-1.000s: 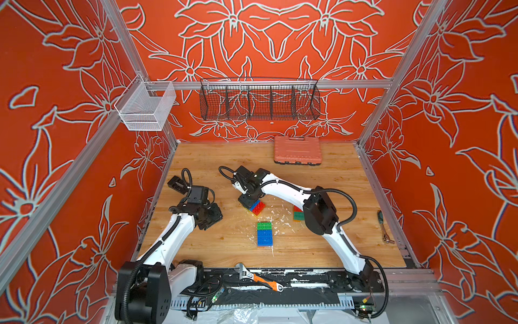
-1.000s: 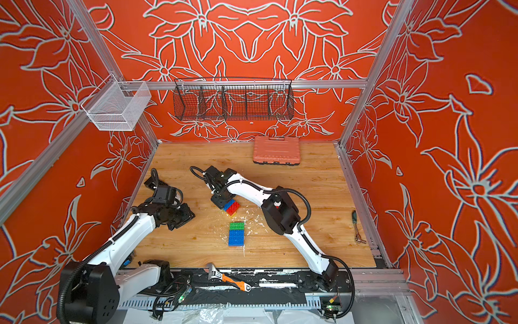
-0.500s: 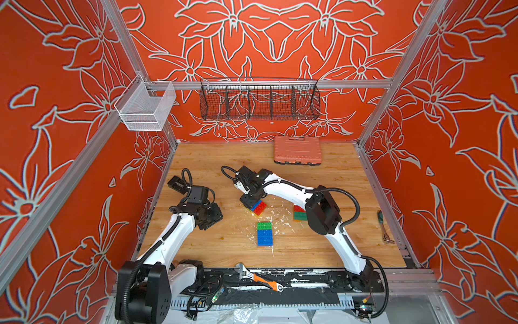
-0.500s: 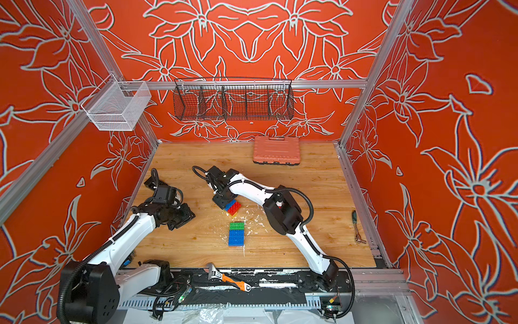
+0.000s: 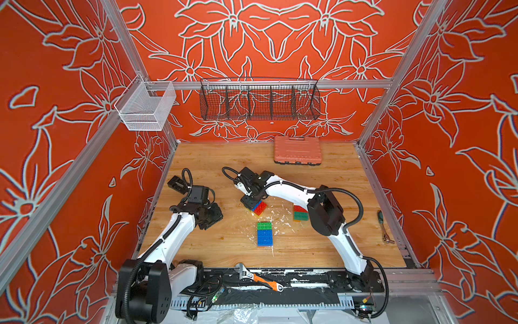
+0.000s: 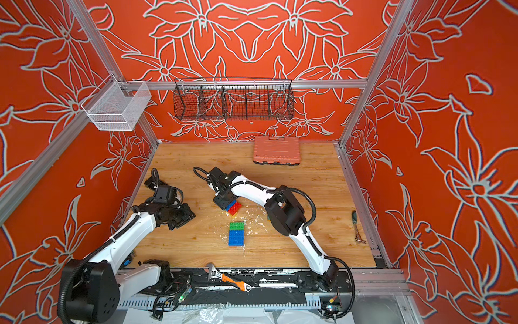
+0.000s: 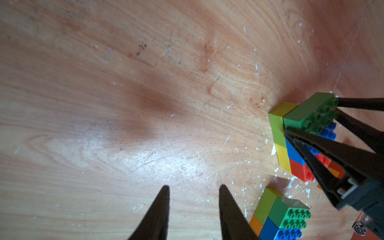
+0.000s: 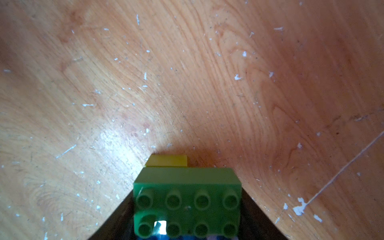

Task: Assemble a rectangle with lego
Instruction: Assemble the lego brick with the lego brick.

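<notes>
Lego nearest: a green-and-blue slab [image 5: 264, 233] lies below centre in both top views. Left of it and slightly farther, the left gripper [image 7: 193, 187] hangs over bare wood, jaws apart and empty. Beyond, mid-frame, the right gripper [image 7: 311, 116] clamps a green brick [image 8: 187, 199] at the end of the blue, red and yellow stack [image 5: 260, 208].

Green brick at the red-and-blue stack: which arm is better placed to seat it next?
Probably right. The right end effector is closed on the green brick, at the end of the stack. The left end effector is open over the table, touching no brick.
</notes>
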Available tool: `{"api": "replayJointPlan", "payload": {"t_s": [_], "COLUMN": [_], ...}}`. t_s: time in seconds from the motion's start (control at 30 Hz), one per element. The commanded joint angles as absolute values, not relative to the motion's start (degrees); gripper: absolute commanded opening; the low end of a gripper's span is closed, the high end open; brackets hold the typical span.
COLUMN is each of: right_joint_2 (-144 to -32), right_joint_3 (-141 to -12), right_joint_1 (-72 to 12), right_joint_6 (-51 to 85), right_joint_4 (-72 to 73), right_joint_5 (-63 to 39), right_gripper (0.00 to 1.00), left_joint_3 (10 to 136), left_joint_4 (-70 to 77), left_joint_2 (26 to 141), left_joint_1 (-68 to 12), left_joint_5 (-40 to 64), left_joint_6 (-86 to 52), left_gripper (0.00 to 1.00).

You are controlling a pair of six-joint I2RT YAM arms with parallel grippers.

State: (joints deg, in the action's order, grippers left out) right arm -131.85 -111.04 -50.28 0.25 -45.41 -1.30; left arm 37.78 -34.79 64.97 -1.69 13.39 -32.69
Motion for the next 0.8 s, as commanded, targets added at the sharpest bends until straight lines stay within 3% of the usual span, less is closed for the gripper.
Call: {"api": "replayJointPlan", "payload": {"t_s": [0.0, 0.77], "right_joint_2": [-134.75, -133.04], "right_joint_3": [-107.07, -101.00], "right_joint_1": [-50.28, -50.19], "right_joint_6": [-1.29, -3.77], "right_joint_4": [-53.99, -49.81], "right_joint_5": [0.18, -9.19], "right_gripper": [0.22, 0.18], "left_joint_3": [37.44, 37.63], "left_joint_4": [-34.28, -33.79], "left_joint_2": [65.62, 66.63], "left_joint_1": [-1.30, -1.32], "left_joint_5": [14.06, 14.18], "left_joint_6": [-33.35, -34.32], "left_gripper": [0.38, 0.38]}}
